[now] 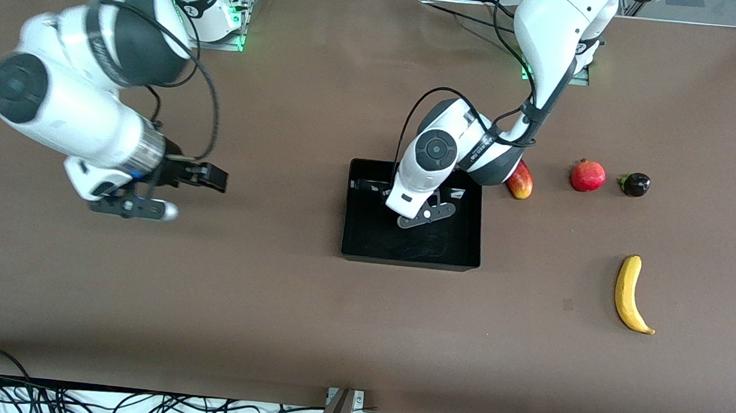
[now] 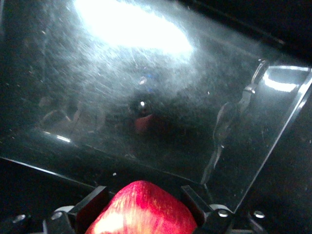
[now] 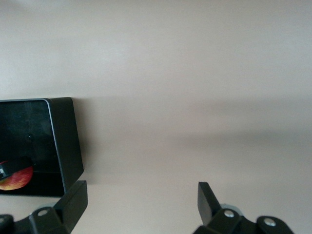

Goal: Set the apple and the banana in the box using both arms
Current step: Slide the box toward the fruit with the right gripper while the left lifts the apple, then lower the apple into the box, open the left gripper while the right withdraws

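On the brown table (image 1: 281, 305), my left gripper (image 2: 141, 214) reaches down into the box (image 1: 364, 249), jaws clamped on the apple (image 2: 141, 212). My right gripper (image 3: 141, 204) moves spread wide over bare tabletop toward its end; the banana (image 1: 629, 294) lies apart.

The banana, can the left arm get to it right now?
Probably not yet. The left gripper is down in the box, shut on the apple. The banana lies in the open near that arm's end, so nothing blocks it afterwards.

Red apple (image 2: 141, 212) held over black box (image 1: 364, 249) floor – yellow banana (image 1: 630, 294) flat on table, well apart.
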